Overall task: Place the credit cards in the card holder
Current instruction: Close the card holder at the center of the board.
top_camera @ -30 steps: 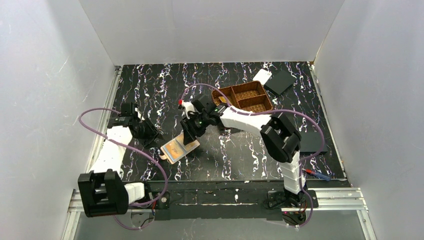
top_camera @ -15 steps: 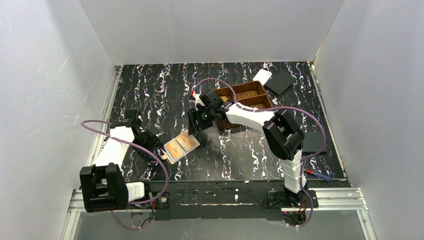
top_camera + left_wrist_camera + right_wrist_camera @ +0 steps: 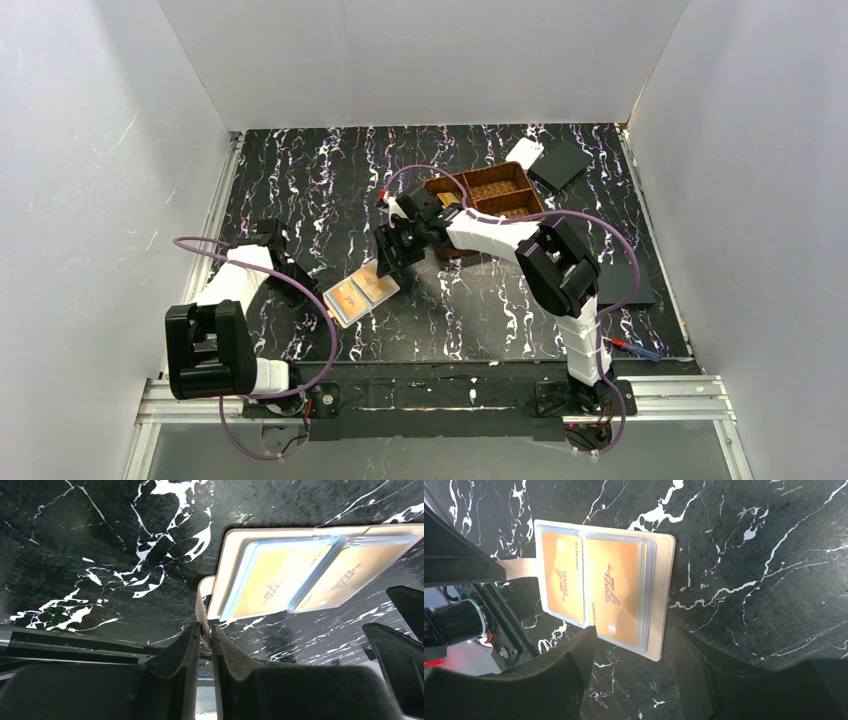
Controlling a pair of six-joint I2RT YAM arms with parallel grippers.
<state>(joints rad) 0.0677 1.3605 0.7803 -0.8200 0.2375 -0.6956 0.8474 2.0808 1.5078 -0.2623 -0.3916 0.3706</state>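
The card holder [image 3: 360, 292] lies open on the black marble table, a tan bifold with clear sleeves. Two golden credit cards [image 3: 564, 580] [image 3: 616, 587] sit in its sleeves, also seen in the left wrist view as credit cards [image 3: 280, 575]. My left gripper [image 3: 205, 630] is shut on the holder's tan strap tab [image 3: 202, 600] at its left end. My right gripper [image 3: 636, 635] hangs open just above the holder's far right edge, touching nothing. From above, the left gripper [image 3: 316, 296] and right gripper [image 3: 386, 260] flank the holder.
A brown woven three-compartment basket [image 3: 485, 192] stands behind the right arm, with a small golden piece in its left compartment. Flat black squares [image 3: 560, 163] [image 3: 625, 283] and a white piece [image 3: 524, 151] lie to the right. A pen [image 3: 630, 348] lies near the front right edge.
My left gripper came down at the holder's left end and closed on the strap tab. My right gripper opened wider and drew back a little toward the basket.
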